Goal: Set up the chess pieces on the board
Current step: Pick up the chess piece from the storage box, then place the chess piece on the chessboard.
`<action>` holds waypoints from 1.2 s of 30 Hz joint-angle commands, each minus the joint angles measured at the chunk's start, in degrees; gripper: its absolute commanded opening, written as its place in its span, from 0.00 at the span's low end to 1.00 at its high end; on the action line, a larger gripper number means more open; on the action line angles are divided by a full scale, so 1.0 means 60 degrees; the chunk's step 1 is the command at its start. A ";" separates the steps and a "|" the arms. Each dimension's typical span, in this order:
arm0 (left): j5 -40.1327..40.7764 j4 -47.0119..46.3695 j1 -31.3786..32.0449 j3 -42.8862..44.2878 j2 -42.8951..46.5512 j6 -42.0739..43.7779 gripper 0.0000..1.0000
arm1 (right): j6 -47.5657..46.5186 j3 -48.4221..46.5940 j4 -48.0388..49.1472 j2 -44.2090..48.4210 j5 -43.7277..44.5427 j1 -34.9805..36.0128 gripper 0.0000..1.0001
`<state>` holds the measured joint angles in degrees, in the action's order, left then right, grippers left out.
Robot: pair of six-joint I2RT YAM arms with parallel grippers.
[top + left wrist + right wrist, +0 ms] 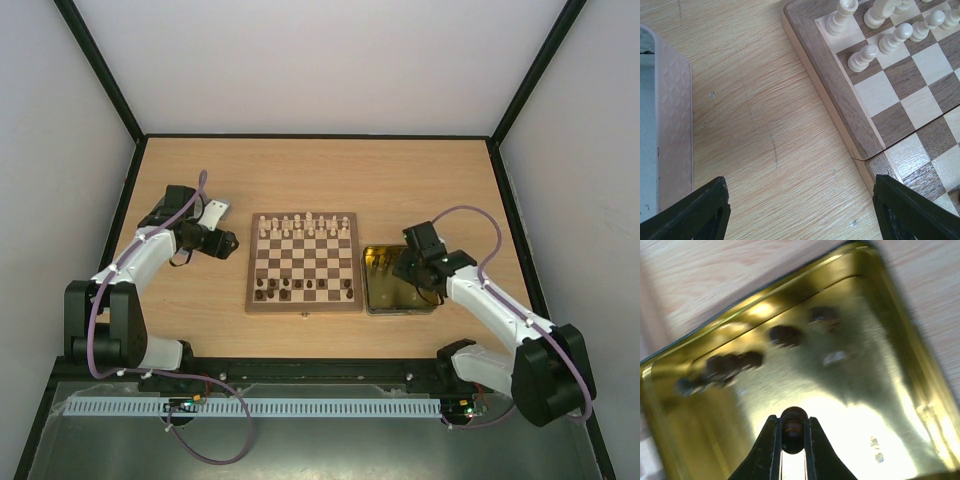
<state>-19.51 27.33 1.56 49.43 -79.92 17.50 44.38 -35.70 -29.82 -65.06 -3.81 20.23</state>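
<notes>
Wood board [305,263] sits mid-table in the top view, with pale pieces [300,222] ranked along its far rows and some dark pieces [285,284] on the near ones. The right gripper [408,268] hangs over the tin [385,300] just right of the board. The left gripper [228,243] waits on the other side, near the lid [212,212].

Left wrist view: its jaws stand wide apart, holding nothing, above bare table [765,150] between lid and board corner. Pale pieces stand upright on the corner squares.

Right wrist view, blurred: the jaws are pinched together on one dark piece [793,419], low over the tin floor, with loose pieces [785,335] lying further in. The hold is only at the very fingertips, so the piece could twist or pop out on the lift, or reach its square tipped over. Its long axis seems to run along the fingers, rounded end pointing out past the tips, though the blur leaves that unsure
</notes>
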 commanded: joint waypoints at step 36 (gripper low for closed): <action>-0.0072 0.0015 -0.0047 -0.0064 0.0024 0.0028 0.79 | 0.0459 -0.4008 -0.1129 -0.4298 0.1884 0.6370 0.02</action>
<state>-19.46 27.31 1.56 49.43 -79.92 17.50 47.55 -57.74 -36.88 -89.36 5.39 58.15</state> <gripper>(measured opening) 0.789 0.043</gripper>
